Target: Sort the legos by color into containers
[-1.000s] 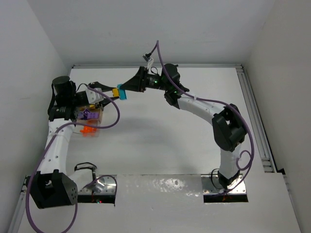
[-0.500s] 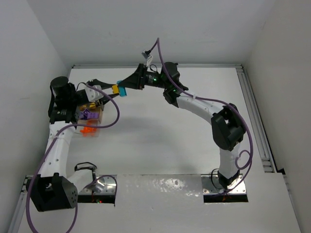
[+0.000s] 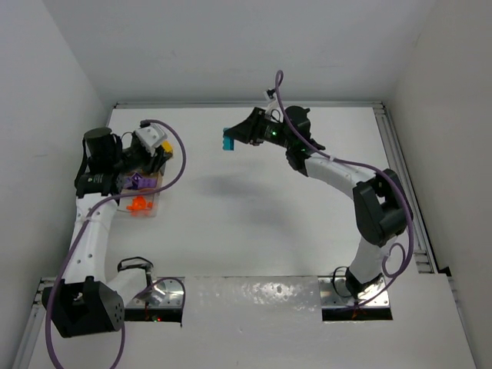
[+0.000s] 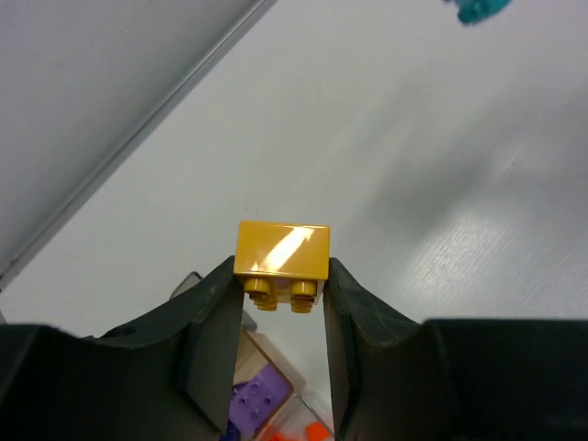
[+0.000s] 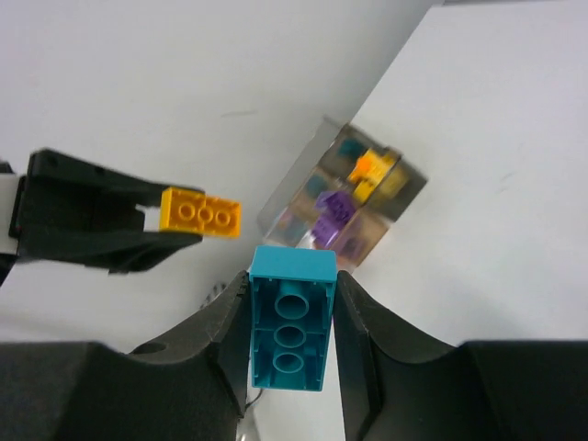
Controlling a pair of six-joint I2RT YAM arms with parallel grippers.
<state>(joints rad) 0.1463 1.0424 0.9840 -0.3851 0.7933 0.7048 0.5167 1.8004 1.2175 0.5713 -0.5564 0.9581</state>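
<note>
**Two Bricks Held Up High**

We see the left tool (image 4: pixel 280 292) pinching a yellow brick (image 4: pixel 282 250) between its two black fingers (image 4: pixel 213 312). The bumps on the brick point to the bottom of the wrist camera's picture. The tool holds the brick in the air, right by the tray (image 5: pixel 292 179).

The tray sits at the far left of the worktop (image 3: pixel 254 223), close to the wall. In it we spot a purple brick (image 5: pixel 333 209) and an orange brick (image 5: pixel 367 165), each in its own box.

The right tool (image 3: pixel 236 138) pinches a teal brick (image 5: pixel 290 322). We look into the holes on the brick's underside. This brick hangs over the far middle of the worktop, well apart from the tray. The two held bricks do not touch.
</note>
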